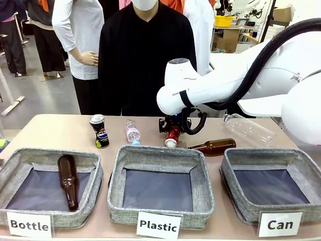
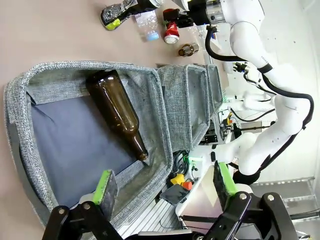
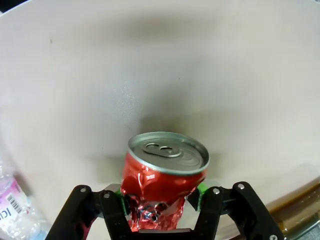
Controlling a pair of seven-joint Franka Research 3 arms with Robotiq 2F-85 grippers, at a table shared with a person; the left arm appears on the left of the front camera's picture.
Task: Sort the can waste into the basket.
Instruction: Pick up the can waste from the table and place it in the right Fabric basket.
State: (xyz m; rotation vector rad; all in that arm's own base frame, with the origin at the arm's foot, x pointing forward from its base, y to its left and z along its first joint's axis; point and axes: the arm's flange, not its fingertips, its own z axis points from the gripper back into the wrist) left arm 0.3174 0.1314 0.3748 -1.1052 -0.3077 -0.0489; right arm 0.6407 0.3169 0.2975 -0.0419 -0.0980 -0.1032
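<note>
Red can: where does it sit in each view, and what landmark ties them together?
Front view: red can at centre, mid-table.
Left wrist view: red can at the top edge, middle.
Right wrist view: red can bottom centre, in the right pincer.
Shared landmark: small clear bottle beside it.

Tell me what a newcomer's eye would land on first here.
The right hand, closed on the crushed red can at the far middle of the table, draws the eye first. Next come the labelled grey baskets along the near edge: the Can basket at the right, the Plastic basket in the middle, and the Bottle basket at the left with a brown bottle lying in it.
</note>
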